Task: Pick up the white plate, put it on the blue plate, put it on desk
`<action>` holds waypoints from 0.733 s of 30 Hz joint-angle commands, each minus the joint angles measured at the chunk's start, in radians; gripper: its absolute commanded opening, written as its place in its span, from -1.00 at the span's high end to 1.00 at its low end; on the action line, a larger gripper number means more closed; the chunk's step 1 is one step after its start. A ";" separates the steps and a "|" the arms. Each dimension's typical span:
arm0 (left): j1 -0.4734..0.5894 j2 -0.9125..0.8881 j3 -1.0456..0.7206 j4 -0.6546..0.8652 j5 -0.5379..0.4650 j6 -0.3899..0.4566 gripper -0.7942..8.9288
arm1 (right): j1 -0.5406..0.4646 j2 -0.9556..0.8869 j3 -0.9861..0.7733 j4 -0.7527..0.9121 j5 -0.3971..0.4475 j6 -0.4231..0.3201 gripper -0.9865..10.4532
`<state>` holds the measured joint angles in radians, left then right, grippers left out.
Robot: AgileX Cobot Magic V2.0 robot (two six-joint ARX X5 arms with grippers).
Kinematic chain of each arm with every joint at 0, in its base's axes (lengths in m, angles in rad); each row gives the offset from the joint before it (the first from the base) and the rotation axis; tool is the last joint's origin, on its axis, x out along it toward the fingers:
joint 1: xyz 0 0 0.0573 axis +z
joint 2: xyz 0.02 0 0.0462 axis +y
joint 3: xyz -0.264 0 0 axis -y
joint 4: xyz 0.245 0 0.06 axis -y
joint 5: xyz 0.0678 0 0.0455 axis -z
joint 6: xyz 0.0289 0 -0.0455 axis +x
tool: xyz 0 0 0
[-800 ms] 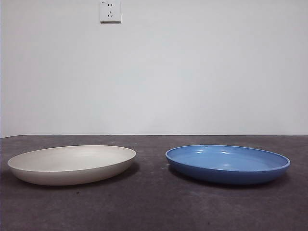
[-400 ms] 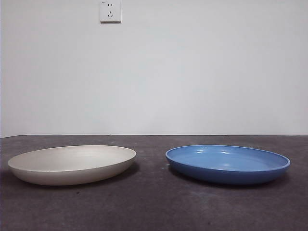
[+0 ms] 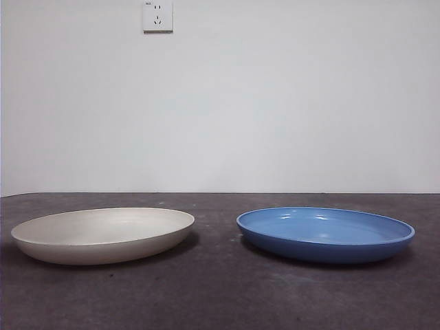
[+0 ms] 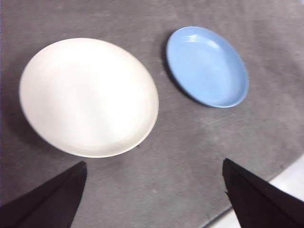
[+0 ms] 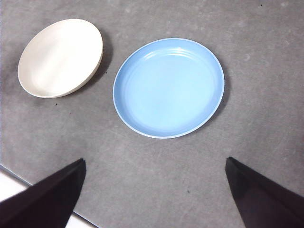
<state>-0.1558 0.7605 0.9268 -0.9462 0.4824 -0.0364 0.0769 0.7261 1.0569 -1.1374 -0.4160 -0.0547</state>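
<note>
The white plate lies on the dark grey desk at the left, empty. The blue plate lies beside it at the right, a gap apart, also empty. The left wrist view shows the white plate close below and the blue plate farther off. The right wrist view shows the blue plate below and the white plate beyond it. My left gripper is open, high above the desk. My right gripper is open, high above the desk. Neither arm shows in the front view.
A white wall with a socket stands behind the desk. The desk's edge and a pale floor show at a corner in the left wrist view and in the right wrist view.
</note>
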 commanded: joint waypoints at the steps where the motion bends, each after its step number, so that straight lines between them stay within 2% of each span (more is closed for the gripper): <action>1: -0.003 0.038 0.022 0.038 -0.045 -0.011 -0.12 | 0.002 0.005 0.018 0.011 0.000 0.002 0.00; 4: -0.003 0.088 0.023 0.105 -0.109 -0.041 -0.11 | 0.003 0.005 0.018 0.011 -0.003 0.002 0.00; 12: -0.003 0.311 0.048 0.222 -0.201 -0.053 -0.11 | 0.026 0.005 0.018 0.011 -0.003 0.002 0.00; 22: 0.000 0.625 0.113 0.341 -0.247 -0.043 -0.11 | 0.026 0.005 0.018 0.011 -0.002 0.002 0.00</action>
<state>-0.1555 1.3567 1.0161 -0.6170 0.2432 -0.0875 0.0994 0.7261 1.0569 -1.1347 -0.4168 -0.0547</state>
